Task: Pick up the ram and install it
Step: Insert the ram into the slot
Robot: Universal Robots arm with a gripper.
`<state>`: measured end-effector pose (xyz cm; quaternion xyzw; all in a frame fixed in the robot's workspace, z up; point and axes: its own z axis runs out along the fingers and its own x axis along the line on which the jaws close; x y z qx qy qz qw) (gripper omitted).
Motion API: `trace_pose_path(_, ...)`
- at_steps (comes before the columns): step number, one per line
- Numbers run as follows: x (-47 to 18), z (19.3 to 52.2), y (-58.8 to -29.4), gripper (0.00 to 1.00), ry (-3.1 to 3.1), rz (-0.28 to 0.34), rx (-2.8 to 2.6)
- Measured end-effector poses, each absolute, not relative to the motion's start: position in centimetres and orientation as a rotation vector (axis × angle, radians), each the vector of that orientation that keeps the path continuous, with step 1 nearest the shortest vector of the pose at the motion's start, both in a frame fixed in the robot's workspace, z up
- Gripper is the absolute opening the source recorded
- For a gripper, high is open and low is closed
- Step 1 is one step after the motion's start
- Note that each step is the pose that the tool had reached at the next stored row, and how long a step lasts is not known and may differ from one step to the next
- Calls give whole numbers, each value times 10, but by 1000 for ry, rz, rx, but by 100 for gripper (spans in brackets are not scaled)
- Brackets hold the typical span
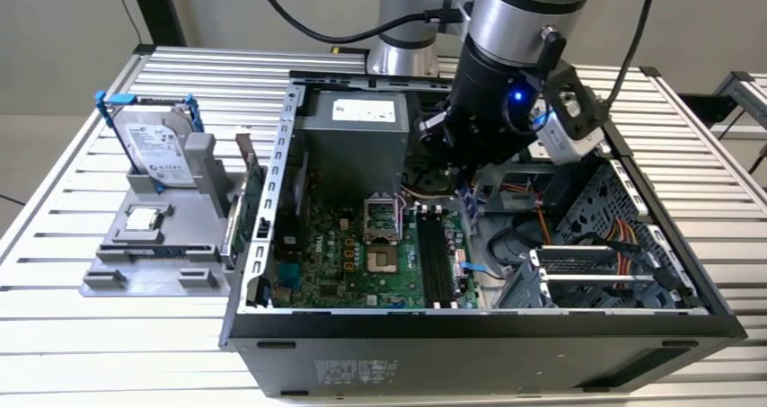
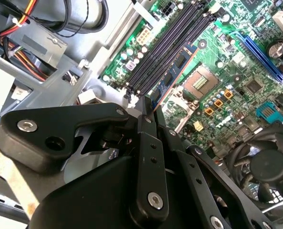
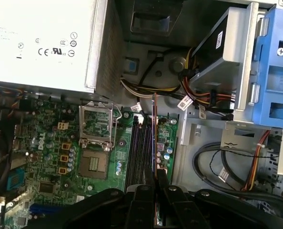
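The step in hand, as I judge it, is the install part: the ram (image 2: 172, 76) is off its holder and in the grasp of the gripper (image 2: 148, 107). The jaws are closed on the stick and pinch it by its two flat faces near the middle of its length. In the first wrist view the ram (image 3: 154, 133) is seen edge-on as a thin line that runs out from the gripper (image 3: 152, 177), along the memory slots (image 3: 139, 152) and at the side of them away from the processor socket (image 3: 96, 164). In the second wrist view its blue-green face lies almost parallel to the black memory slots (image 2: 170, 43). It seems to hang above the motherboard (image 1: 348, 263) and is not seated; whether its lower edge touches a slot I cannot tell. In the exterior view the arm stands inside the open computer case (image 1: 480, 322), at the far part of it, beside the power supply (image 1: 354, 128). The hard drive (image 1: 156, 151) and the processor chip (image 1: 144, 218) rest on the grey holder (image 1: 108, 277) at the exterior view's left, well apart from the work. For seating, I think the stick must be exactly in line with one slot and upright over it, and pressed evenly so that it does not tilt.
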<state>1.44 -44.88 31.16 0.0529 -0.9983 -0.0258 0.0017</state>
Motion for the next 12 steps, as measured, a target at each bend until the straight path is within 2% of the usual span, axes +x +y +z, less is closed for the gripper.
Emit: trace_pose_path(12, 14, 306, -449, 0, -3133, -81, 166)
